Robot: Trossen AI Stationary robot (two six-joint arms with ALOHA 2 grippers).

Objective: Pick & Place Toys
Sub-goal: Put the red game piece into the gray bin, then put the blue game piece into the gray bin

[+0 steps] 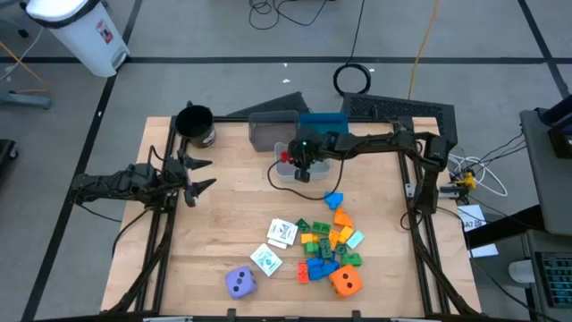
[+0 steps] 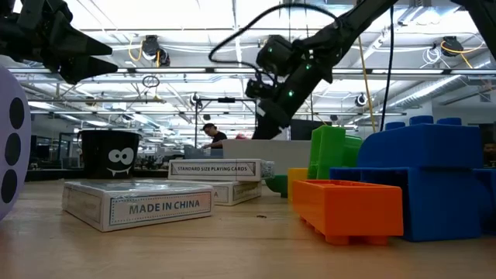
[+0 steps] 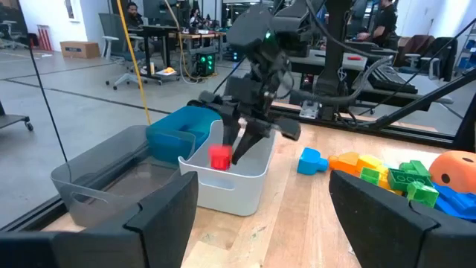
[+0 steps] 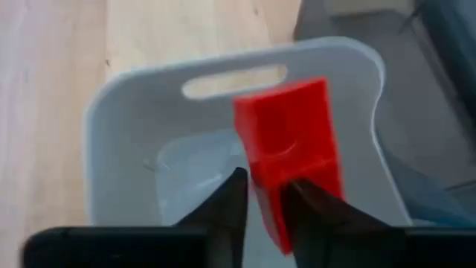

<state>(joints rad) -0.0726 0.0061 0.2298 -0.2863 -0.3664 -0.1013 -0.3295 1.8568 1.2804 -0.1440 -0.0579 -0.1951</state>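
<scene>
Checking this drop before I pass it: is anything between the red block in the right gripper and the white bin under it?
Nothing visible. The right gripper holds the small red plastic block just above the open pale plastic bin. The bin floor directly under it looks bare.

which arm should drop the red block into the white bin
Right. The right gripper already holds the red block just above the white bin. The left gripper waits open at the table's left side, holding nothing.

Grey concrete floor [image 1: 223,36], white bin [image 1: 85,31], desks [image 3: 160,33], bright ceiling lights [image 2: 232,12]
</scene>
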